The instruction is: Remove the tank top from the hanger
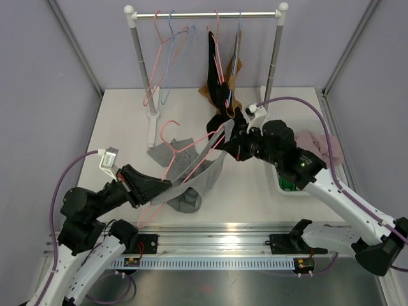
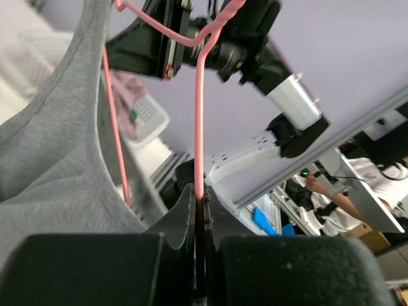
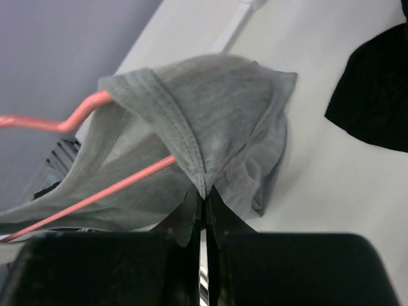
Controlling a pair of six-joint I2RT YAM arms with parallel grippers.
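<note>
The left gripper (image 2: 200,203) has its fingers pressed tight on the wire of the pink hanger (image 2: 199,115), apparently to anchor the frame at the near left of the table (image 1: 127,127) while the cloth is worked off it. The right gripper (image 3: 203,194), farther back and to the right, pinches the hemmed shoulder strap (image 3: 182,137) of the grey tank top (image 1: 191,182) with fingers narrowed to the thickness of the fabric. The strap is draped over one hanger arm, so gripping it there lets it be lifted clear of that end. The tank top is stretched between the two grippers over mid-table, its lower part bunched on the surface near the front. It is not yet off, as the wire runs through the garment. The garment rack (image 1: 207,14) with a hanging black garment (image 1: 217,70) stands well behind.
</note>
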